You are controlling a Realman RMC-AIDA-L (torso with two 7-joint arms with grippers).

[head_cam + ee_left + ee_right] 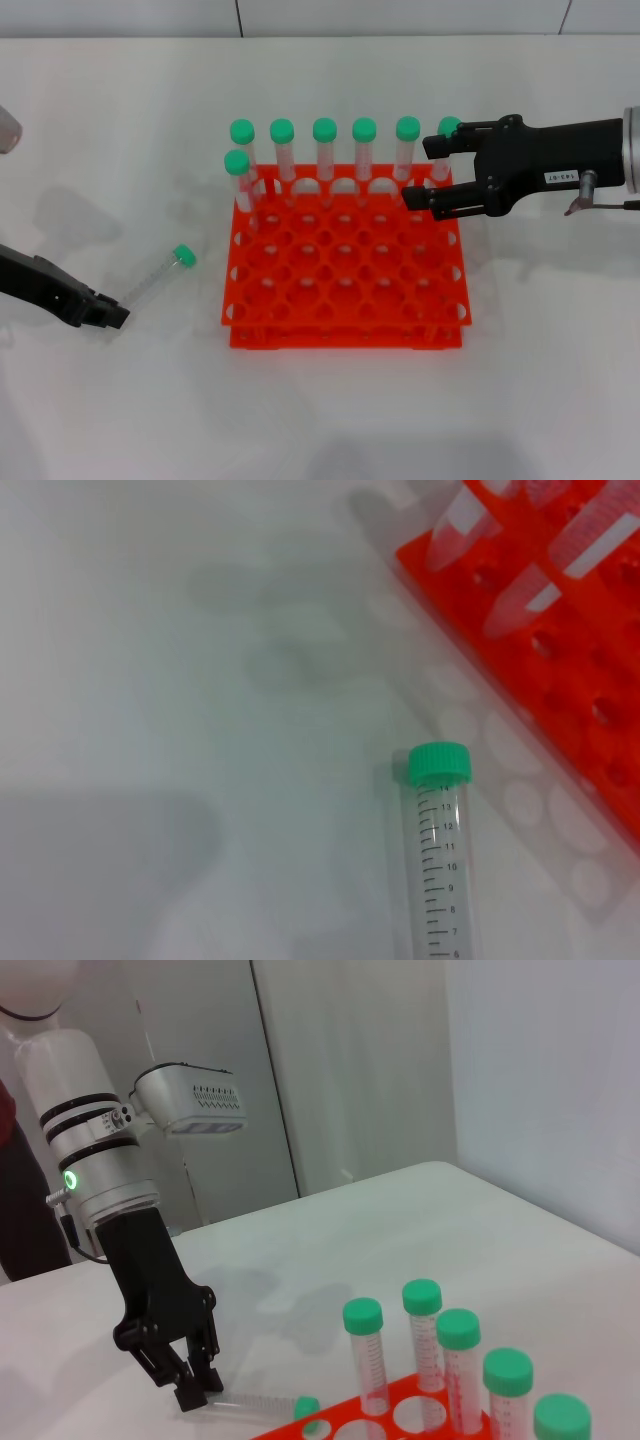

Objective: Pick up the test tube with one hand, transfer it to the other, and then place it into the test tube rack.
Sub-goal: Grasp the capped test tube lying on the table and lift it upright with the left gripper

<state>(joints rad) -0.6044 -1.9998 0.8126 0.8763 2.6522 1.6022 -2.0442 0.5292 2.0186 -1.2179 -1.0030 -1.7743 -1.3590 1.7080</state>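
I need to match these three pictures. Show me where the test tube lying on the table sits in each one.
Head view: test tube lying left of the orange rack, by the left gripper.
Left wrist view: bottom centre, cap up.
Right wrist view: bottom edge, under that gripper.
Shared landmark: the rack.
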